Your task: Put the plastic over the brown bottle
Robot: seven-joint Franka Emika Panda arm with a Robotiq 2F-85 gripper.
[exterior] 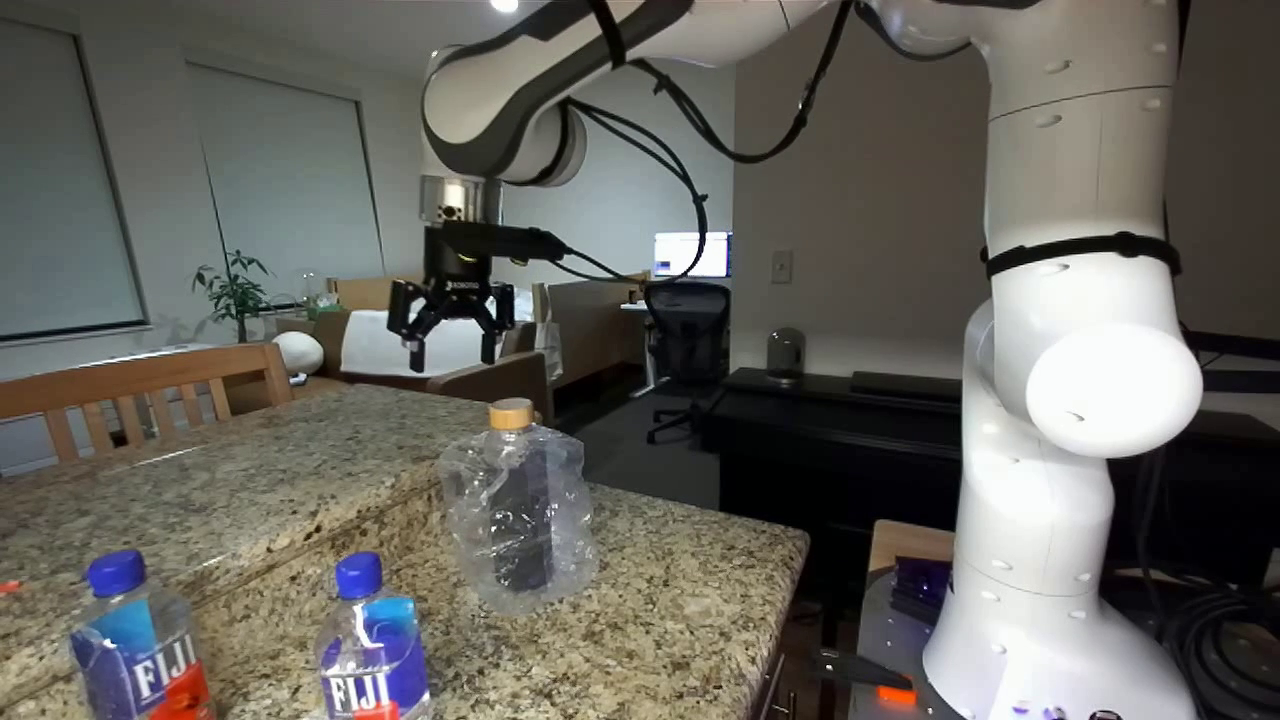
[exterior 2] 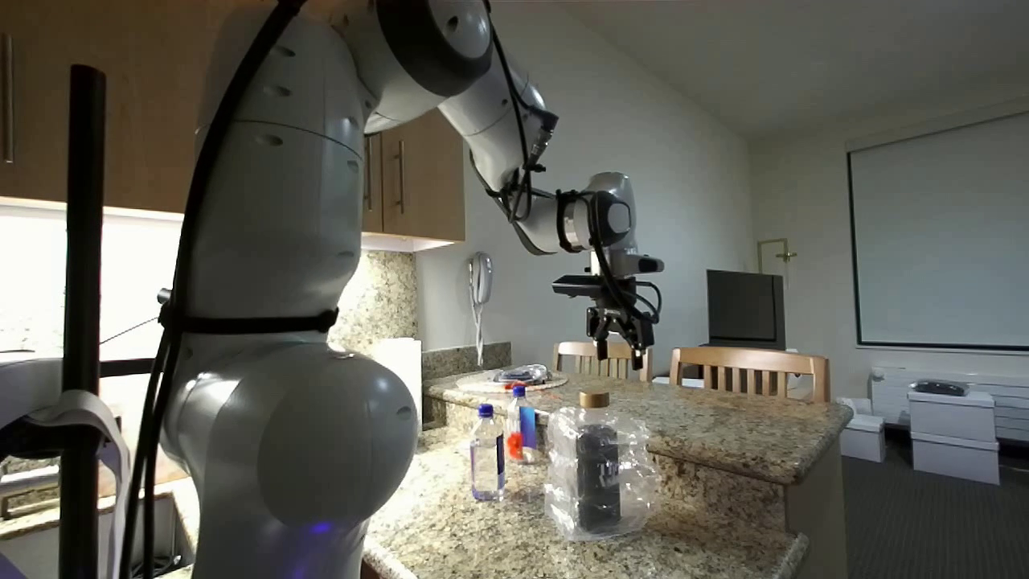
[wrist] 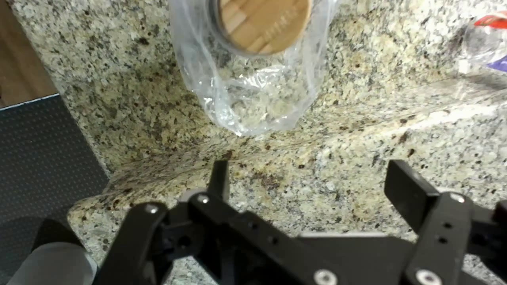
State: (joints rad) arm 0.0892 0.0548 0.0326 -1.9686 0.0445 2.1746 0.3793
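In an exterior view, water bottles (exterior: 372, 650) cut off below, plastic (exterior: 573, 525) around the brown bottle (exterior: 522, 520) on the granite counter (exterior: 690, 620), crinkles blurring its sides, tan cap (exterior: 511, 415) bare, gripper (exterior: 453, 352) beyond, fingers (exterior: 489, 349) spread, far monitor (exterior: 690, 255) unreadable.

Your pincer (exterior: 452, 350): black. Your worktop (exterior: 680, 610): speckled beige, brown and grey. Plastic (exterior: 568, 510): clear, white glints. Brown bottle (exterior: 522, 520): dark, tan wood-striped cap (wrist: 265, 23). Two water bottles (exterior: 142, 640) (exterior: 372, 645): blue caps (exterior: 359, 575), blue-and-red labels (exterior: 400, 645), white lettering (exterior: 358, 692).
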